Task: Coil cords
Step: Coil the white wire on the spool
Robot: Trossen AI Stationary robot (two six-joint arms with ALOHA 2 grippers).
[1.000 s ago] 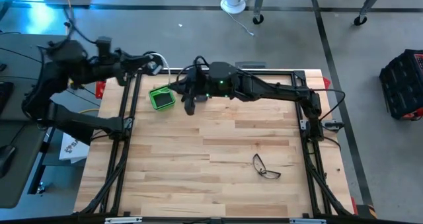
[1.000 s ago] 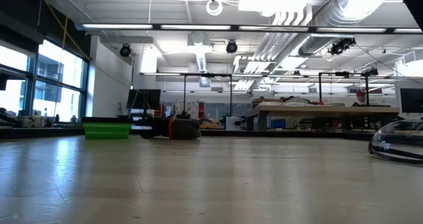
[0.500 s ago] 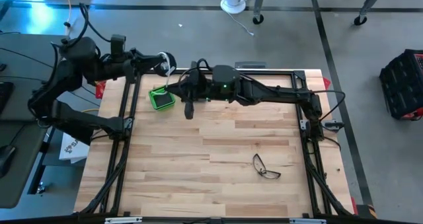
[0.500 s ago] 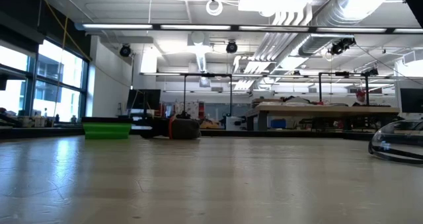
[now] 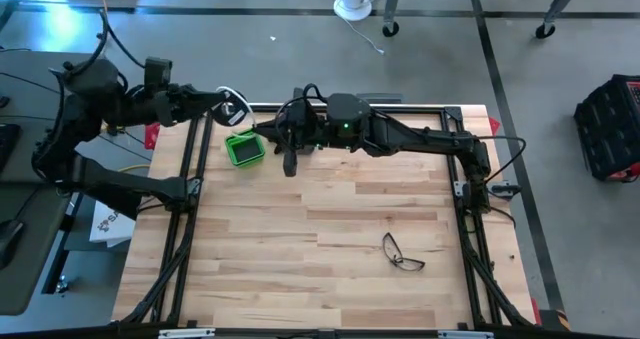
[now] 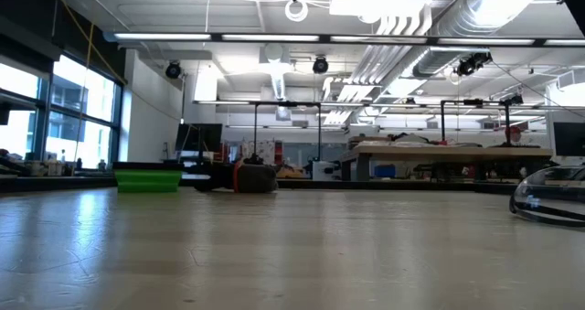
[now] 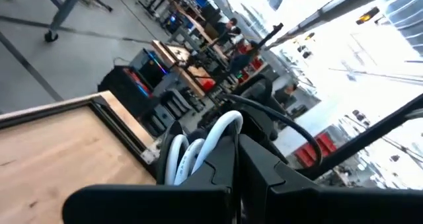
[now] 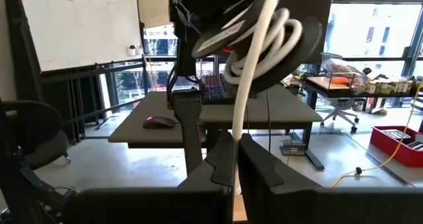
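Above the table's far edge (image 5: 400, 107), both hands (left hand (image 5: 232, 106), right hand (image 5: 272, 131)) pinch the cord (image 8: 246, 98).

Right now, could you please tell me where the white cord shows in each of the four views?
High view: white cord near the table's far left corner, between both grippers.
Low view: not visible.
Left wrist view: loops just beyond that gripper's fingers.
Right wrist view: a strand rising from the fingers to a coil.
Shared landmark: green box, in high and low views.
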